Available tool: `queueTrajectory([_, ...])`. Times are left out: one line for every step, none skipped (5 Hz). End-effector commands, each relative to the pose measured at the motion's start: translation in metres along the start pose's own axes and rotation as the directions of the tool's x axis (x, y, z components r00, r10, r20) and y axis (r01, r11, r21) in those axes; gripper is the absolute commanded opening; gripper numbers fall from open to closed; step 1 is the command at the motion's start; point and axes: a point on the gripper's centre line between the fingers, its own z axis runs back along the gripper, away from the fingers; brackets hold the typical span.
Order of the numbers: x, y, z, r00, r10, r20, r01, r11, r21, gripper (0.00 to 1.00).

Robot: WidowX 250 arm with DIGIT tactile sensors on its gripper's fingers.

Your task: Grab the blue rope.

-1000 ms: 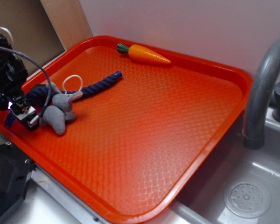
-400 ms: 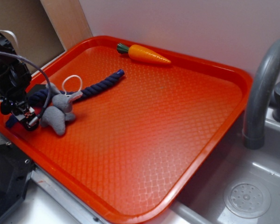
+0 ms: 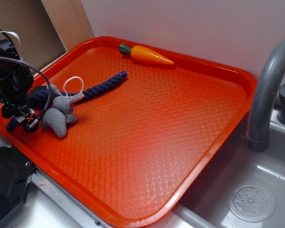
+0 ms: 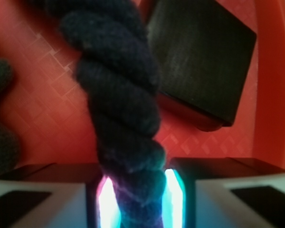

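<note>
Gripper [image 3: 23, 118] is down at the tray's [image 3: 190, 156] left edge, the blue rope [image 4: 121, 109] running straight out between its fingers [image 4: 213, 194], which look pinched on it. The rope's long axis leads away from the hand, past the grey plush toy [image 3: 57, 116] beside it, toward the carrot [image 3: 147, 54] well beyond. Near end is captured, so a straight lift should do.

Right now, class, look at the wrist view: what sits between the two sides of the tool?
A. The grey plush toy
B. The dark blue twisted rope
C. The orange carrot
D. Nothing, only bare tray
B. In the wrist view the blue rope runs straight down into the tool, filling the gap between its two lit inner faces; the carrot lies far off at the back of the tray.
</note>
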Motion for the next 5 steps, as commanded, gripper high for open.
queueTrajectory([0.021,-0.031,0.103,0.991,0.130,0.036,-0.128,0.990,-0.058,0.00])
queueTrajectory([0.027,-0.047,0.160,0.987,0.116,0.110,-0.098,0.983,-0.157,0.00])
queueTrajectory([0.034,-0.070,0.207,0.978,0.139,0.154,-0.112,0.978,-0.177,0.00])
queueTrajectory([0.041,-0.085,0.224,0.974,0.162,0.160,-0.112,0.952,-0.284,0.00])
queueTrajectory([0.044,-0.089,0.222,0.977,0.158,0.140,-0.101,0.934,-0.343,0.00])
